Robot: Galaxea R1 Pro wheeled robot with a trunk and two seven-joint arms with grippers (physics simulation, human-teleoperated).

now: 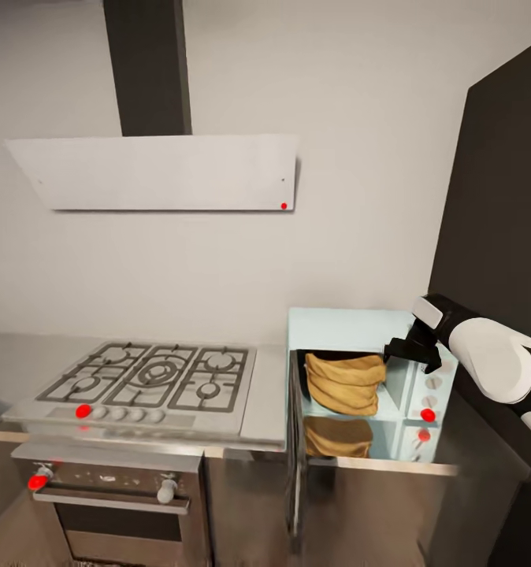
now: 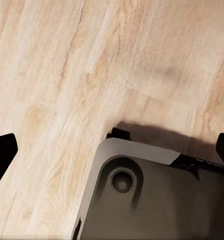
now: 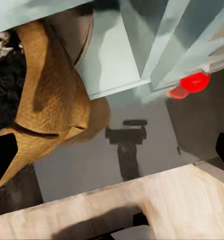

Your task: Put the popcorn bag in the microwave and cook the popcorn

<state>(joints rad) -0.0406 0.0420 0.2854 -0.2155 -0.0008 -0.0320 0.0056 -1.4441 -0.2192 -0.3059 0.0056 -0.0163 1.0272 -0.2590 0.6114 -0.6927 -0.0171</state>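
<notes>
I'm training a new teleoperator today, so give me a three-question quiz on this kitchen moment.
1. True or false: the popcorn bag sits inside the microwave.
2. The microwave door is: A) shut, B) swung open, C) missing.
3. Fill in: the right gripper hovers by the microwave's ____ panel.

Key: 1 true; 2 B; 3 knob (control).

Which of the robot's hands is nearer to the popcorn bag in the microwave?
Right. The right hand hovers just beside the popcorn bag at the open microwave. The left hand faces the wooden floor.
</notes>
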